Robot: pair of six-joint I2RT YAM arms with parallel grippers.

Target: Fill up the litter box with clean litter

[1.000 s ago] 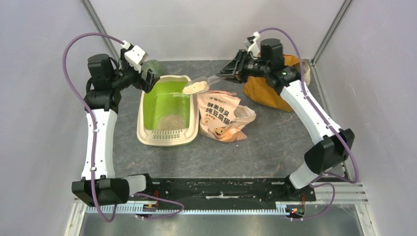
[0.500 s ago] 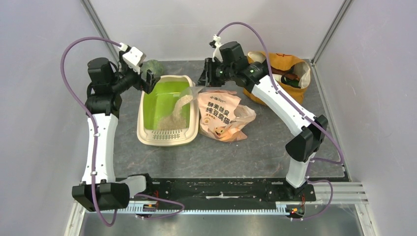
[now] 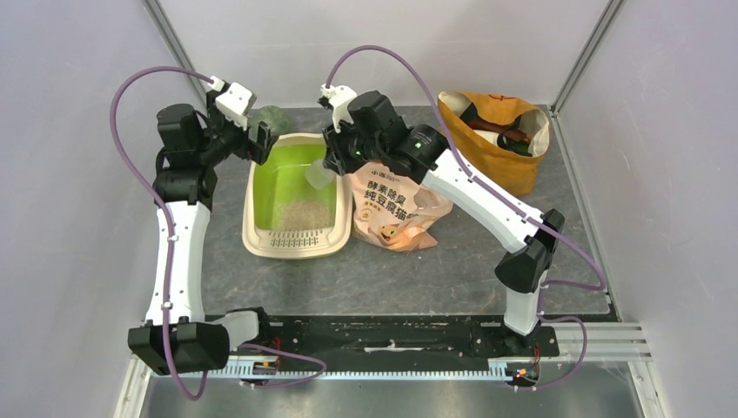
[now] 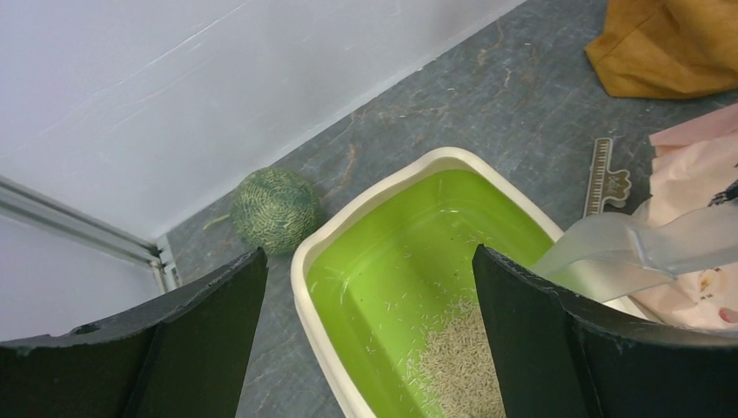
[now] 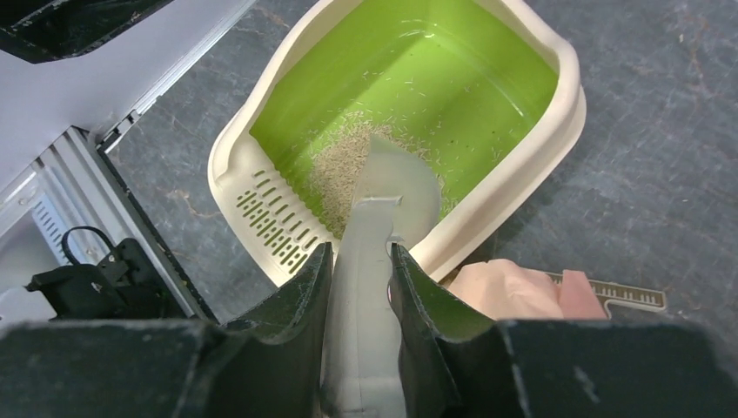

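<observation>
Showing bright green inside and slotted ledge at near end, cream litter box (image 3: 296, 242) is set on dark grey marbled table (image 3: 418, 270), enclosed by pale walls (image 3: 365, 43). Clean litter (image 3: 301, 213) is heaped near ledge, beneath translucent scoop (image 5: 393, 185) clamped in right gripper (image 5: 359, 261). Left gripper (image 4: 367, 257) is held wide apart above box's far end.

Laboratory robot test cell: plain pale wall panels (image 3: 374, 43) framed by aluminium corner posts (image 3: 585, 54) enclose a dark grey marbled tabletop (image 3: 418, 279). A black metal base rail (image 3: 383, 335) carries the white left robot arm (image 3: 178, 244) and white right robot arm (image 3: 487, 205).
</observation>
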